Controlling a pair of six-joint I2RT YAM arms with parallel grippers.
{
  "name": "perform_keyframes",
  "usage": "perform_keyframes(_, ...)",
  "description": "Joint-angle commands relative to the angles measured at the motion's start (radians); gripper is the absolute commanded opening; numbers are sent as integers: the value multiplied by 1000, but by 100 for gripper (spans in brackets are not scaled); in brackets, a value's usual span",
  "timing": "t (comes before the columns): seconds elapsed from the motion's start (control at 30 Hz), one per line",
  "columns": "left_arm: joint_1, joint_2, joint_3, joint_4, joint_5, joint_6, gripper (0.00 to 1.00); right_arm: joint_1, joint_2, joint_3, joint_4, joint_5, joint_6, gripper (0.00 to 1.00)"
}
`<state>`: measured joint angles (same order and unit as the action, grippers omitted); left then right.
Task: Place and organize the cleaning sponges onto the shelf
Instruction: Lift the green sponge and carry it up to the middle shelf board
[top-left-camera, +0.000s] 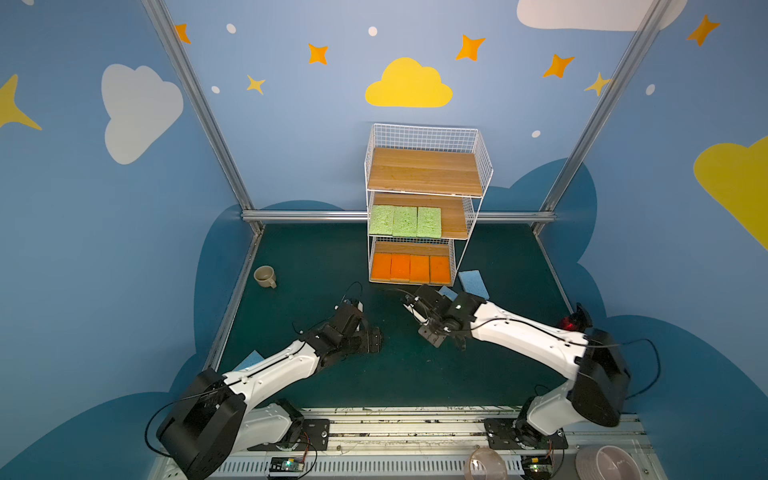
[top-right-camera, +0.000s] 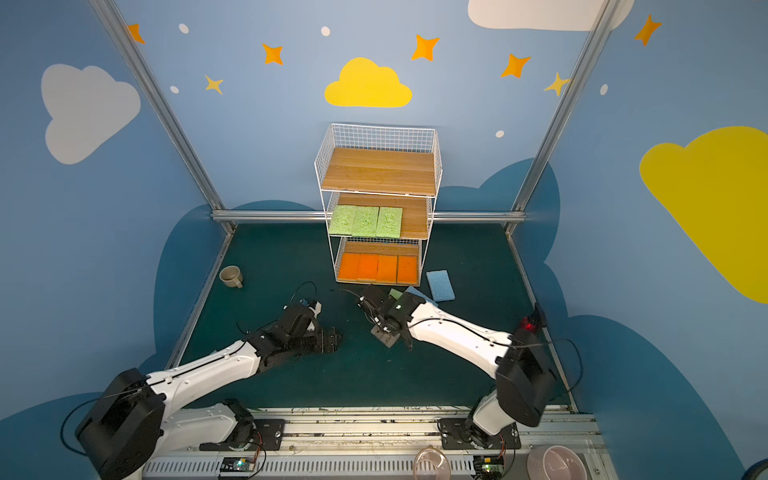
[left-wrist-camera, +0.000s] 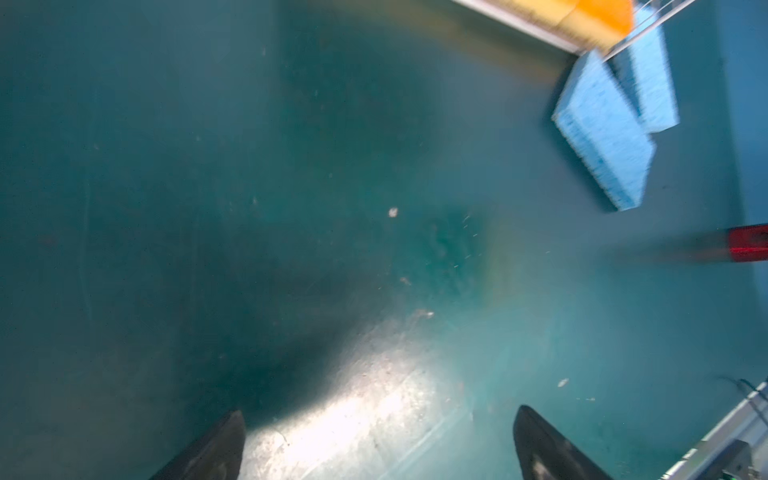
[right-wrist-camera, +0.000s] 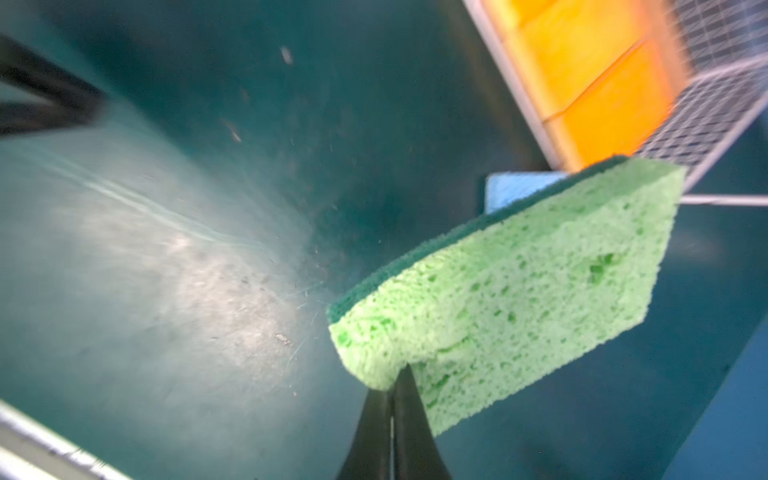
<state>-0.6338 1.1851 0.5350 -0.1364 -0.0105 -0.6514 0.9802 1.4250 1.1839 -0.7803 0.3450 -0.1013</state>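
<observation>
The shelf stands at the back of the green mat. Its top board is bare. Three green sponges lie on the middle tier and several orange ones on the bottom tier. My right gripper, in front of the shelf, is shut on one corner of a green sponge, lifted off the mat. Two blue sponges lie by the shelf's right foot. Another blue sponge shows beneath my left arm. My left gripper is open and empty above the mat.
A beige mug stands near the left edge of the mat. A red and black object sits at the right edge. On the front rail are a clear cup and a pink bowl. Metal frame posts bound the mat.
</observation>
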Motion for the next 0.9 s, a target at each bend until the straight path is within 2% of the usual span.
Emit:
perform_keyframes(0.0,5,-19,-26,9,13,2,100,15,-73,-14,91,3,-195,0)
perform_keyframes(0.1,4,-13,-25,9,43,5,99,40,-123,-13,168,78,-303,0)
perform_keyframes(0.4,5,-75,-61,39,83,14,100,42,-271,63,157,118,-613,0)
perform_keyframes(0.5,5,-84,-64,49,93,16,100,12,-306,45,199,136,-706,0)
perform_keyframes(0.63,5,-84,-80,75,108,18,100,-66,-306,63,243,141,-749,0)
perform_keyframes(0.87,6,-84,-115,123,115,17,100,-182,-281,10,463,98,-902,0)
